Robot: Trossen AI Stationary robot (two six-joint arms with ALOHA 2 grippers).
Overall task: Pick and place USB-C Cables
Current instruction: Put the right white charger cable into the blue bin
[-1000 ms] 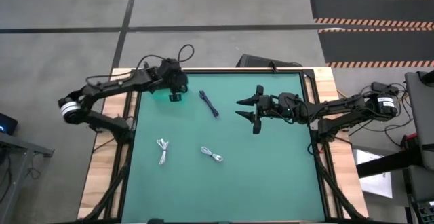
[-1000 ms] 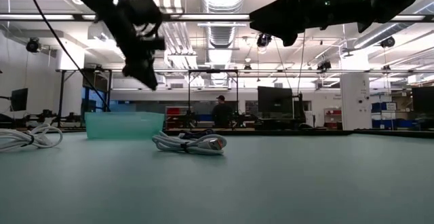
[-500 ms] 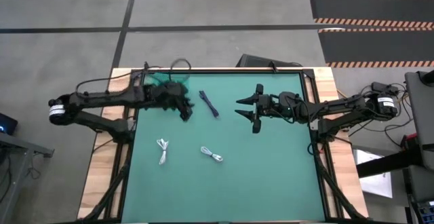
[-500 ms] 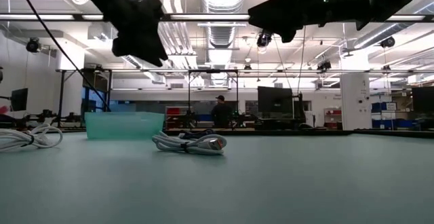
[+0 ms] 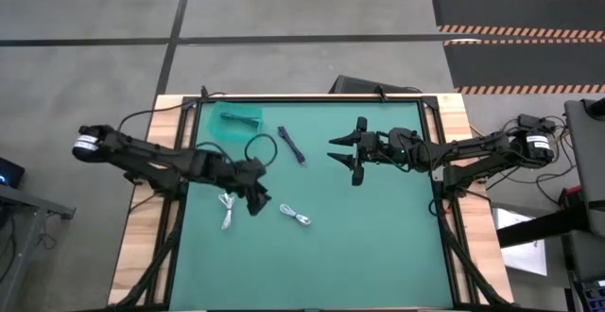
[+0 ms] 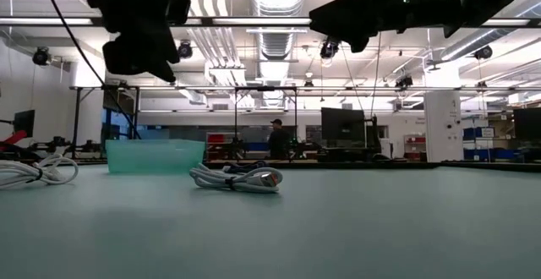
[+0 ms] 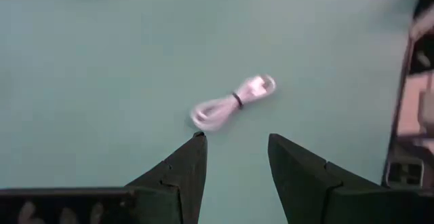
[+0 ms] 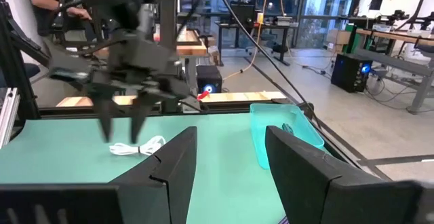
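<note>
Two white bundled USB-C cables lie flat on the green mat (image 5: 227,210) (image 5: 296,216). A dark cable (image 5: 291,145) lies farther back, next to the translucent teal tray (image 5: 238,120). My left gripper (image 5: 255,199) hovers open above the mat between the two white cables. In its wrist view one white cable (image 7: 232,102) lies just ahead of the fingertips (image 7: 234,142). My right gripper (image 5: 345,151) hangs open over the mat's far middle, right of the dark cable. A fourth cable shows dark inside the tray.
The tray (image 8: 285,132) stands at the mat's far left corner. Wooden table borders and black frame rails run along the left and right sides (image 5: 444,161). Bare mat spreads toward the near edge (image 5: 359,255). A person (image 6: 275,137) stands far off in the room behind.
My left arm has swung from above the tray toward the near edge and the right, ending well above the mat between the two white cables; the tray now shows uncovered. The cables on the mat have not moved.
</note>
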